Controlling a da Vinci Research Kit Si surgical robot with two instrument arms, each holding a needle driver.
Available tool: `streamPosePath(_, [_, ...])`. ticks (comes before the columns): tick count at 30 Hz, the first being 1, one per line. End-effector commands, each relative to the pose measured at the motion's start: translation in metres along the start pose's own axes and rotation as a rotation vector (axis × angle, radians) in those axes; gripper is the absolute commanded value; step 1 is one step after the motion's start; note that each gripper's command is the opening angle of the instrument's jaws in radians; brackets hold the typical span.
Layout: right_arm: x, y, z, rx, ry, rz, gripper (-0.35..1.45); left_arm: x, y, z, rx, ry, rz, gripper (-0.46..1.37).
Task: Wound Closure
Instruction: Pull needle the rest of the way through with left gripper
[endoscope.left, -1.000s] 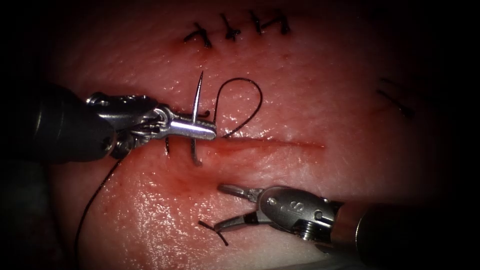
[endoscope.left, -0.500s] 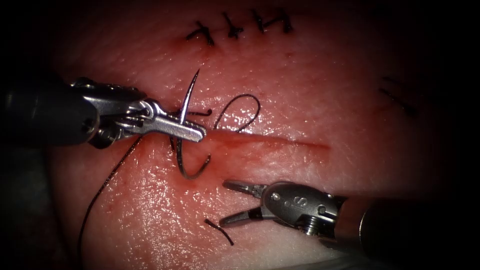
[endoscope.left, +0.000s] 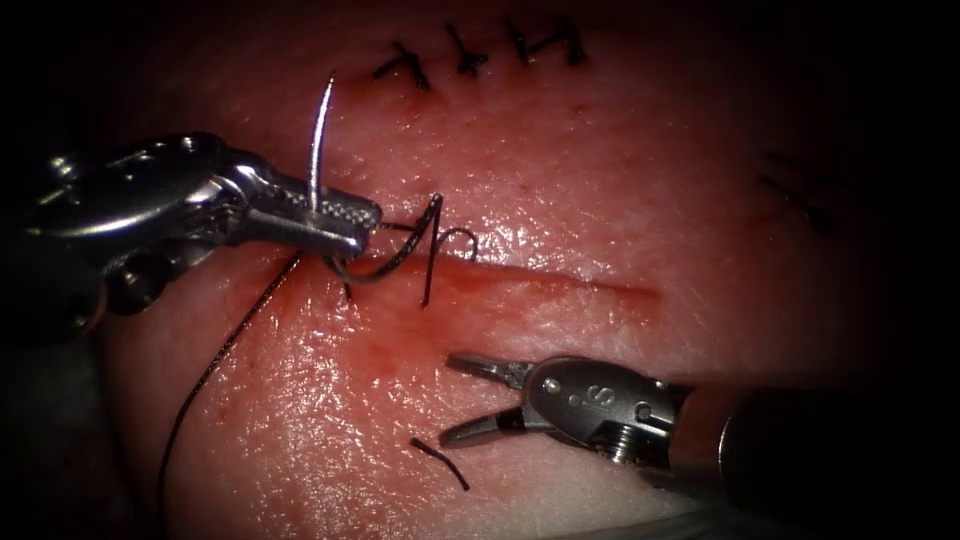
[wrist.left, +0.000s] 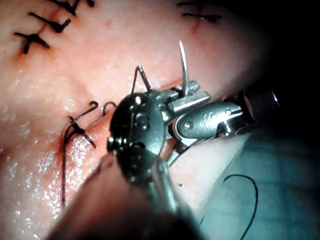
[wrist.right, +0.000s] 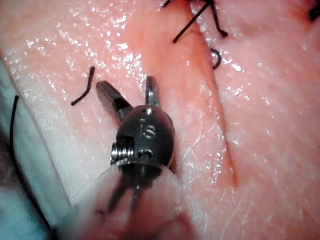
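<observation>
My left tool comes in from the left with its jaws shut on the curved needle, about a third of the way back from the tip. The tip points up, and the rest of the curve swings under the jaws to its tail near the left end of the cut. The needle is out of the tissue. Dark thread trails down and to the left, with a small loop at the cut. My right tool hovers below the cut, open and holding nothing. The left tool grips the needle; the right tool stands open.
Several finished stitches sit at the top of the tissue, and more dark stitches lie at the right. A cut thread end lies on the tissue just below the right tool's jaws, the same thread end beside them. Red fluid wets the cut's left end.
The left tool drew the needle out of the tissue, turning it and moving up and left. The thread loop by the cut shrank as thread pulled through. The right tool barely moved.
</observation>
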Motion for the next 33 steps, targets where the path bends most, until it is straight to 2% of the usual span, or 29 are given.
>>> streamPosePath(1, [0.0001, 0.0001, 0.0000, -0.002, 0.003, 0.002, 0.91, -0.0004, 0.0001, -0.0002, 0.031, -0.005, 0.052, -0.35])
streamPosePath(4, [0.0002, 0.0003, 0.0002, -0.005, 0.008, 0.004, 0.91, -0.0006, 0.0007, 0.0001, 0.099, -0.011, 0.175, -0.35])
streamPosePath(6, [0.0002, 0.0004, 0.0003, -0.006, 0.014, 0.004, 0.91, -0.0007, 0.0007, 0.0002, 0.133, 0.003, 0.249, -0.35])
streamPosePath(9, [0.0002, 0.0005, 0.0003, -0.007, 0.014, -0.002, 0.91, -0.0005, 0.0005, 0.0002, 0.194, 0.024, 0.421, -0.35])
streamPosePath(10, [0.0002, 0.0005, 0.0003, -0.007, 0.014, -0.002, 0.91, -0.0005, 0.0005, 0.0002, 0.199, 0.025, 0.433, -0.35])
streamPosePath(13, [0.0002, 0.0006, 0.0003, -0.008, 0.017, -0.007, 0.90, 0.0000, 0.0002, 0.0000, 0.257, 0.047, 0.578, -0.35])
streamPosePath(21, [0.0001, 0.0007, 0.0005, -0.020, 0.022, -0.008, 0.89, 0.0012, 0.0005, -0.0006, 0.318, 0.043, 0.843, -0.35])
streamPosePath(29, [0.0000, 0.0006, 0.0005, -0.020, 0.023, -0.009, 0.88, 0.0039, 0.0010, -0.0015, 0.363, 0.063, 0.932, -0.35])
streamPosePath(33, [0.0000, 0.0006, 0.0005, -0.020, 0.023, -0.009, 0.88, 0.0052, 0.0011, -0.0017, 0.372, 0.066, 0.930, -0.35])
